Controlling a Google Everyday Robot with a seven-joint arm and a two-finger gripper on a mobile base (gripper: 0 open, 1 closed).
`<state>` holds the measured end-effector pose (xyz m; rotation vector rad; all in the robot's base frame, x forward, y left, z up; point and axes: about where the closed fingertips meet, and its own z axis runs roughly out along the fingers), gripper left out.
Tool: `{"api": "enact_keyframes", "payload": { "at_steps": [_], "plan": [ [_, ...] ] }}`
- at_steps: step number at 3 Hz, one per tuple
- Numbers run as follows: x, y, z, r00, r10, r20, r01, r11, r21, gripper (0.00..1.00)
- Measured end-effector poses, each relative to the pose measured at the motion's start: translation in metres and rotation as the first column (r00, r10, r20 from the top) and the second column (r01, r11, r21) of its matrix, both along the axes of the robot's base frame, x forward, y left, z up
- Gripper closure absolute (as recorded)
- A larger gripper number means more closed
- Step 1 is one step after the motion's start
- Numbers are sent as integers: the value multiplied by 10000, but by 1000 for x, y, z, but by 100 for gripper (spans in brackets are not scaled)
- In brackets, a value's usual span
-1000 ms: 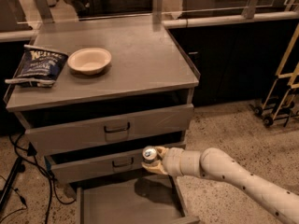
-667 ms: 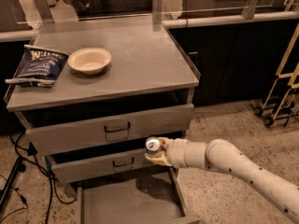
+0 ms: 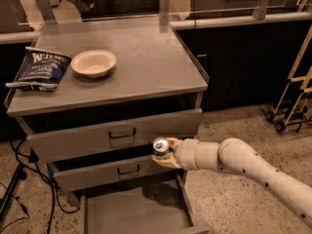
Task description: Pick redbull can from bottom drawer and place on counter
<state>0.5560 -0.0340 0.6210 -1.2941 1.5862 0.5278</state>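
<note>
My gripper (image 3: 163,155) is shut on the redbull can (image 3: 160,146), whose shiny silver top faces up. It holds the can in the air in front of the middle drawer, above the open bottom drawer (image 3: 131,213), whose bare grey floor shows below. The counter (image 3: 141,62) is the flat grey cabinet top, higher up and behind the can. My white arm (image 3: 243,165) comes in from the lower right.
A cream bowl (image 3: 93,62) and a dark blue chip bag (image 3: 41,68) lie on the counter's left part. Two upper drawers with dark handles (image 3: 122,133) sit slightly open. Cables (image 3: 24,179) hang at the left. A cart (image 3: 292,91) stands at the right.
My gripper has risen with the can, from beside the middle drawer's lower edge up towards the top drawer front.
</note>
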Motion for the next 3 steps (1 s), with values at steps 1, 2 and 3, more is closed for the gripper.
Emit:
{"api": "enact_keyframes", "payload": {
  "at_steps": [1,2,3],
  "plan": [
    [8,-5,72,9996,120,260,-118,9999,-104,100],
    [8,-5,73,9995,128,271,-125,9999,-118,100],
    [5,-4,70,9993,347,-130,-342,9988,351,100]
  ]
}}
